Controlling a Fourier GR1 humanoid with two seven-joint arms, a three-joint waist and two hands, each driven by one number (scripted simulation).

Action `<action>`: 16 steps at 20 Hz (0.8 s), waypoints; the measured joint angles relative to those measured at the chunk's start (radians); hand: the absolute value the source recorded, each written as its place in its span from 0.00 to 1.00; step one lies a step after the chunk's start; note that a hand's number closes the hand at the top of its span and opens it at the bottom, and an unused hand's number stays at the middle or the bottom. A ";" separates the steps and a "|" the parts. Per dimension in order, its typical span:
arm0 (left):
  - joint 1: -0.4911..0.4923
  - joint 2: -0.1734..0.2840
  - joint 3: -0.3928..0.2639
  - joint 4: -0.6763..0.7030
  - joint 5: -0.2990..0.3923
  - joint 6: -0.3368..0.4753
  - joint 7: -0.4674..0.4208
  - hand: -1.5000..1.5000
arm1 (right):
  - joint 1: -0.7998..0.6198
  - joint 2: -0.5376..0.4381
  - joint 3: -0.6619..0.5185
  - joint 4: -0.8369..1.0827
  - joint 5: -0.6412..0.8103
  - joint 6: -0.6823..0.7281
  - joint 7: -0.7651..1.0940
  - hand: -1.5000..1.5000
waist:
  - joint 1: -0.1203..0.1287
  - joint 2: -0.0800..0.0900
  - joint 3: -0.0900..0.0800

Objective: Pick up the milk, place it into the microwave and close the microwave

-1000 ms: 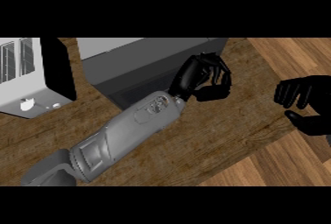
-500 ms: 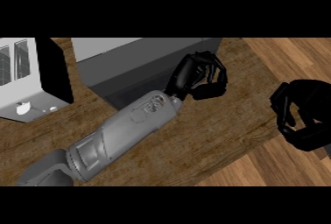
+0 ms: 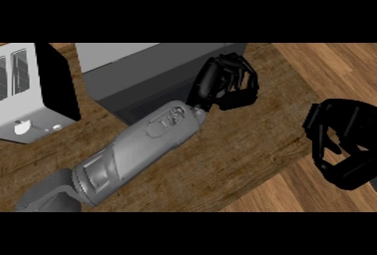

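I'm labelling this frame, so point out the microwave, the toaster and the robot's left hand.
microwave [image 3: 147,82]: head view, on its dark grey front.
toaster [image 3: 29,114]: head view, on its white front face by the lever.
left robot hand [image 3: 225,84]: head view, on the back of the curled black fingers.

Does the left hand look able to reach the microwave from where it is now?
Probably yes. The left hand is already at the right edge of the grey microwave, fingers curled, and nothing stands between them. Whether it actually touches the microwave, I cannot tell from this view.
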 measured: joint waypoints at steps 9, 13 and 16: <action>-0.003 -0.034 0.048 -0.010 0.050 0.051 0.024 1.00 | 0.040 -0.025 0.060 -0.068 -0.010 0.029 0.051 1.00 | 0.012 0.009 -0.003; 0.031 -0.069 0.159 -0.063 0.177 0.030 0.038 1.00 | 0.073 -0.023 0.102 -0.098 -0.024 0.041 0.075 1.00 | 0.033 0.022 -0.012; 0.035 -0.070 0.173 -0.084 0.238 -0.016 0.038 1.00 | 0.099 -0.014 0.128 -0.123 -0.031 0.041 0.086 1.00 | 0.044 0.026 -0.009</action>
